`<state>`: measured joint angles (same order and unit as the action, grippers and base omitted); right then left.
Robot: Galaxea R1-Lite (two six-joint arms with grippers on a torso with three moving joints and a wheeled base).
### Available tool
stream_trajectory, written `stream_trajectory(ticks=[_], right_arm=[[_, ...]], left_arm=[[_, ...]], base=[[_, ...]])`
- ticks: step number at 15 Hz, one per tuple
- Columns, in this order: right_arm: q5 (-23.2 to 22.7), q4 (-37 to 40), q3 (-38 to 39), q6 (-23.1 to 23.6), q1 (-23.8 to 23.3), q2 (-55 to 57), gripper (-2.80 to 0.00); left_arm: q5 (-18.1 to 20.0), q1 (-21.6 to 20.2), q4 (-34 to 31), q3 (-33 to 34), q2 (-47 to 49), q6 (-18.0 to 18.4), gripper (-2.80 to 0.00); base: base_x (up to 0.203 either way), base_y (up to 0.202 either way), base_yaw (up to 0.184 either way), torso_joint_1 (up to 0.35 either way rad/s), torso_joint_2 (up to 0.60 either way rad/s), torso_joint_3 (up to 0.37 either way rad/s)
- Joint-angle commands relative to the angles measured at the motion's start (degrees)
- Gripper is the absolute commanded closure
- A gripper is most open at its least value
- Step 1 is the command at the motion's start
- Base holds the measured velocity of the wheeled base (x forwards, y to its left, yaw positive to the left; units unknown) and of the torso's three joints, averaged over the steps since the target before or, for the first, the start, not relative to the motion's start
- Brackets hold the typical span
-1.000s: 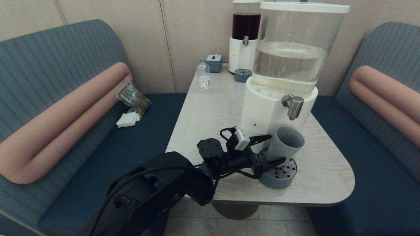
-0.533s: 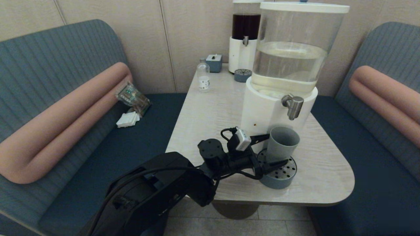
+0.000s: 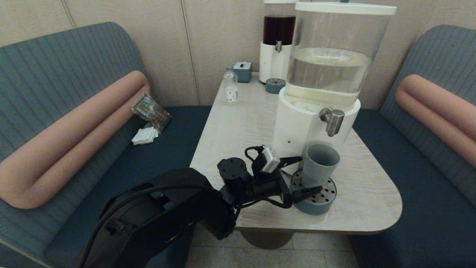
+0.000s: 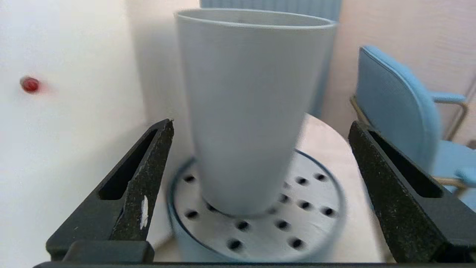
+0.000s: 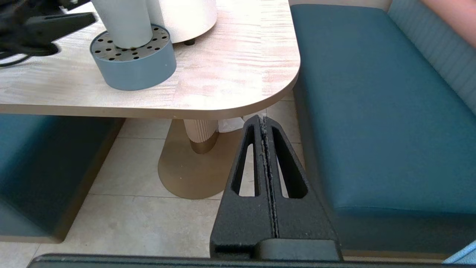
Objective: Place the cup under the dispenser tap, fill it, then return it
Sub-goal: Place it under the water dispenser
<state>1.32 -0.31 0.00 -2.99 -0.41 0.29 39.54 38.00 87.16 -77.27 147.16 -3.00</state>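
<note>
One cup (image 3: 319,163) stands upright on the drip tray (image 3: 315,203), right below the tap (image 3: 333,120). The left pincer (image 3: 305,175) is released, fingers spread either side, not touching. Two dispensers share the table (image 3: 238,123), plus one small bottle (image 3: 230,88). The right pincer (image 5: 263,118) hangs clenched, empty, below the table's edge.

A café or canteen booth: padded blue benches (image 3: 67,93) flank a pale wood-grain table (image 3: 238,123) on a pedestal, with two self-serve drink dispensers (image 3: 323,74) along its right side.
</note>
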Motion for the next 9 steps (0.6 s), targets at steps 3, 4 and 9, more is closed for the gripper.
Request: stream_trajectory(ticks=[3, 4, 9], right_arm=[[0.0, 0.0, 0.1, 0.0, 0.0, 0.0, 0.0], [0.0, 0.0, 0.1, 0.0, 0.0, 0.0, 0.0], [0.0, 0.0, 0.1, 0.0, 0.0, 0.0, 0.0]], left_arm=[[0.2, -0.2, 0.5, 9.3, -6.6, 0.5, -2.8], [0.1, -0.2, 0.5, 11.2, -7.8, 0.6, -2.8], [-0.5, -1.7, 0.5, 21.4, -14.5, 1.6, -2.8]], base=[[0.0, 0.0, 0.0, 0.0, 0.0, 0.0], [0.0, 0.0, 0.0, 0.0, 0.0, 0.0], [0.0, 0.0, 0.0, 0.0, 0.0, 0.0]])
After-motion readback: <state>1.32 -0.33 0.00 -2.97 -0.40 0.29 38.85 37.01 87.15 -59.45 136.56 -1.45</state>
